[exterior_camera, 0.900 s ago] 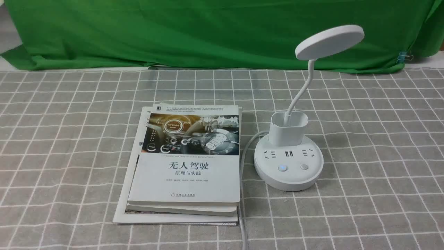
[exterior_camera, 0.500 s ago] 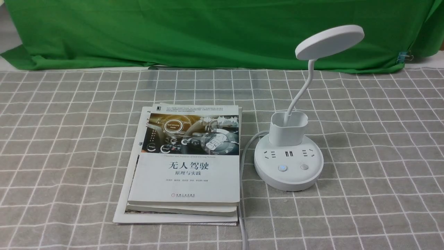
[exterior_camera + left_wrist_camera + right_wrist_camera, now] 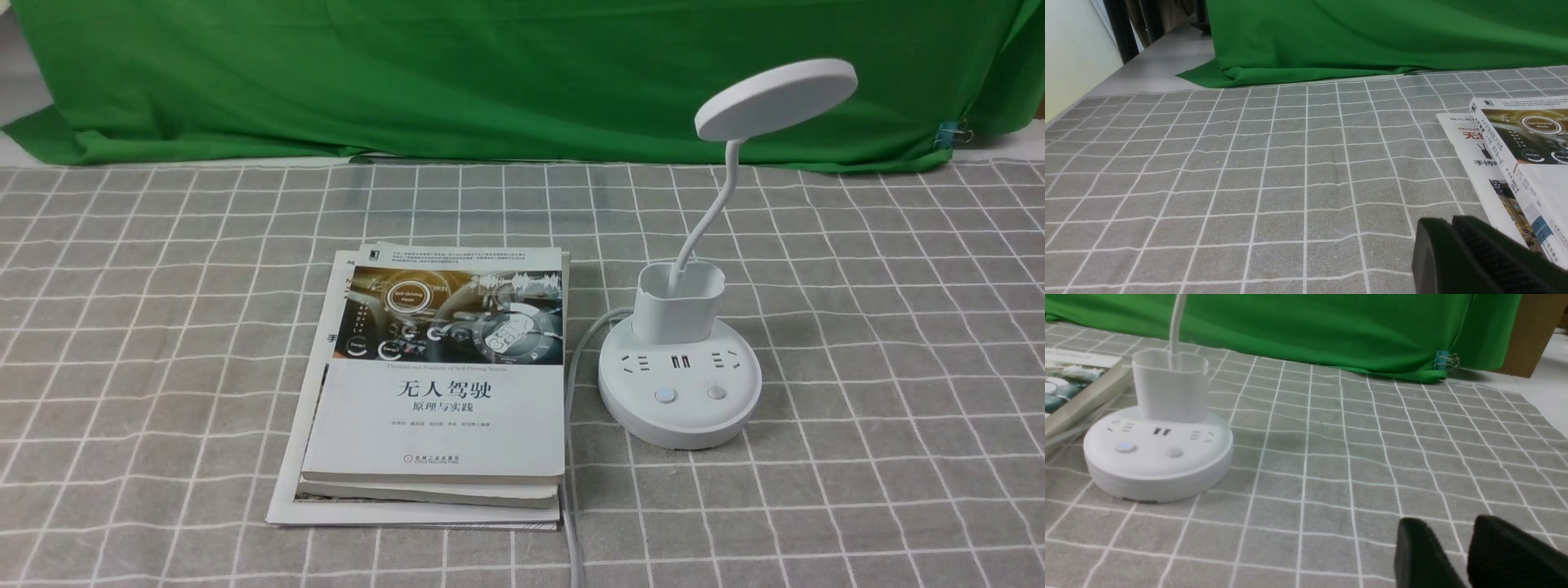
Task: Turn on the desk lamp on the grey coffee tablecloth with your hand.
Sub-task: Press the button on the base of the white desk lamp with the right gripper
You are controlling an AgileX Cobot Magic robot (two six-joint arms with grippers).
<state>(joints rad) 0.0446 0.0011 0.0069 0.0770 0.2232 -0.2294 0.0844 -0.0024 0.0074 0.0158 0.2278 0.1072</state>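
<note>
The white desk lamp [image 3: 679, 392] stands on the grey coffee tablecloth [image 3: 898, 327], right of centre. Its disc head [image 3: 775, 98] is up on the bendy neck and looks unlit. Two buttons sit on the base front; the left one [image 3: 665, 396] glows faint blue, the right one [image 3: 717, 393] is plain. No arm shows in the front view. In the right wrist view the lamp base [image 3: 1157, 457] lies well off from my right gripper [image 3: 1449, 526], whose black fingers stand apart, empty. My left gripper [image 3: 1447, 222] is shut and empty, low over the cloth beside the books. No silver tip shows.
A stack of books [image 3: 441, 392] lies left of the lamp, also in the left wrist view [image 3: 1527, 143]. The lamp's white cable [image 3: 571, 490] runs between books and base to the front edge. A green cloth [image 3: 490, 73] hangs at the back, with a blue clip [image 3: 947, 133].
</note>
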